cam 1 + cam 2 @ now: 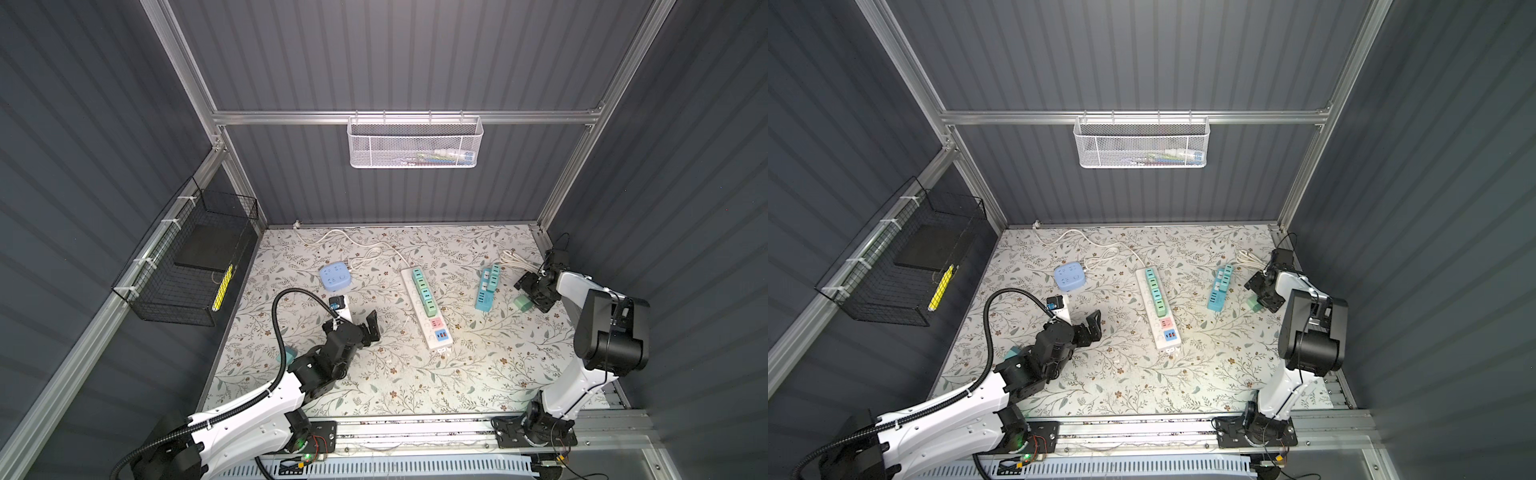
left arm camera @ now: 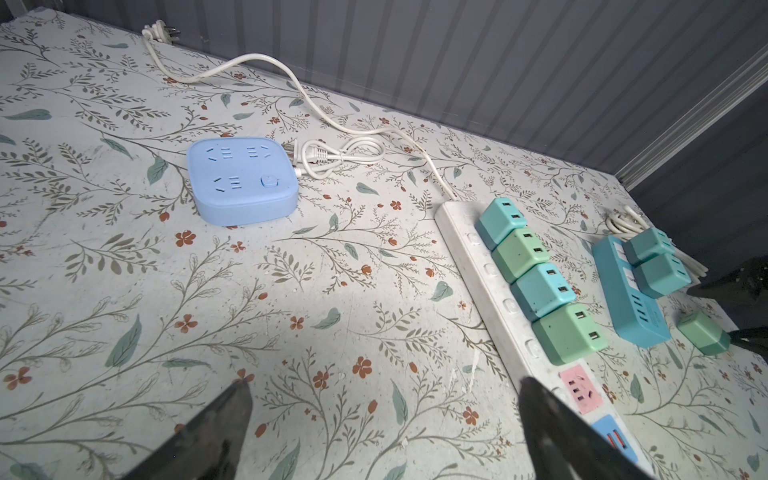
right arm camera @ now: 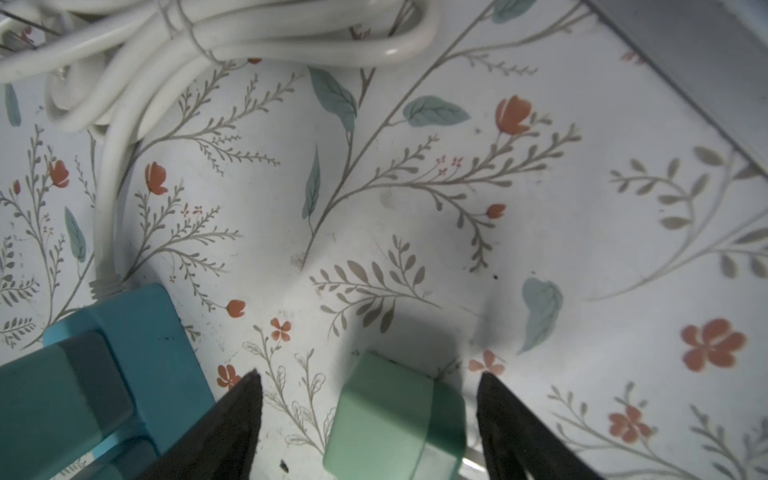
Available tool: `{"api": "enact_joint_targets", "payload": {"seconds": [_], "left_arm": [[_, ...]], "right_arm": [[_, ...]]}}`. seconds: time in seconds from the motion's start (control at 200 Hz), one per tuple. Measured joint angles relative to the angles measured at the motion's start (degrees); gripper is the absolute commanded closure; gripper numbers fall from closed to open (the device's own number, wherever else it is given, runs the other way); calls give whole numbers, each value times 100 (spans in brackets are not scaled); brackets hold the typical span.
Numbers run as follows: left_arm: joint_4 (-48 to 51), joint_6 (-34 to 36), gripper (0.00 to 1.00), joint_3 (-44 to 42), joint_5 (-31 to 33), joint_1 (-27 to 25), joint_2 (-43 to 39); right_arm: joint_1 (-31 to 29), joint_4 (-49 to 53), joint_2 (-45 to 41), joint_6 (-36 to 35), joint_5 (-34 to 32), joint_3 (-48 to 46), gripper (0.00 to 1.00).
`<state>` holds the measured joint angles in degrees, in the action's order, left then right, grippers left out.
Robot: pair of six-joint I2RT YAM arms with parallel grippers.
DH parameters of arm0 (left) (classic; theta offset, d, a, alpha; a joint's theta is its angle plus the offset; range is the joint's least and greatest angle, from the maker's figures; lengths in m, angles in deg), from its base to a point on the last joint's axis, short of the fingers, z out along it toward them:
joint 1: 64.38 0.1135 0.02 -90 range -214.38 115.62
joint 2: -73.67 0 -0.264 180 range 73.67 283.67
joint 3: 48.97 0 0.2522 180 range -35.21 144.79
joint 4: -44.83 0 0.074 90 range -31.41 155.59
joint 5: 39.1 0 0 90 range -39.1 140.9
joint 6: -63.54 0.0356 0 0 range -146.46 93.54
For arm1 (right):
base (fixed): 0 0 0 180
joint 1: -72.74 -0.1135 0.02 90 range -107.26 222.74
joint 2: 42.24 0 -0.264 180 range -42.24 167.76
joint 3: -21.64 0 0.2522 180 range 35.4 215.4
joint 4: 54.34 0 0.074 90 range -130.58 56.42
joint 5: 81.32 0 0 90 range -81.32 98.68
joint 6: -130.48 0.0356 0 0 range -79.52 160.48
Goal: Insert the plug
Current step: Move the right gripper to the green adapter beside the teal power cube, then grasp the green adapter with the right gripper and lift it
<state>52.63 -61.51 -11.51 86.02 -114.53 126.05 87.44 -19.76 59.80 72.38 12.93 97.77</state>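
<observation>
Right gripper [image 3: 369, 376]: fingers spread either side of the plug [image 3: 395, 419], a gap showing at each flank, gripping nothing. Plug: lies loose on the desk [image 1: 415, 382] near the right edge, just beside the blue strip [image 1: 487, 289]. Left gripper [image 2: 384, 384]: fingers wide apart and empty, hovers above bare desk just left of the white strip [image 1: 426, 305].

White arm shells [image 1: 249, 411], black joints [image 1: 615, 332] and fingers [image 2: 216, 436] — one ribbed black hose [image 1: 277, 328].
</observation>
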Motion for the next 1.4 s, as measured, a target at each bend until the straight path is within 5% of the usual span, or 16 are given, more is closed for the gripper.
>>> {"api": "enact_joint_targets", "payload": {"seconds": [0.59,0.991,1.401], "left_arm": [[83,105,0,68,-188,0,35],[101,149,0,68,-216,2,35],[216,170,0,83,-216,37,13]], "right_arm": [[-160,-240,-623,157,835,-782,19],[-275,800,-63,-457,-393,369,28],[-439,1128,382,-887,-442,560,47]]}}
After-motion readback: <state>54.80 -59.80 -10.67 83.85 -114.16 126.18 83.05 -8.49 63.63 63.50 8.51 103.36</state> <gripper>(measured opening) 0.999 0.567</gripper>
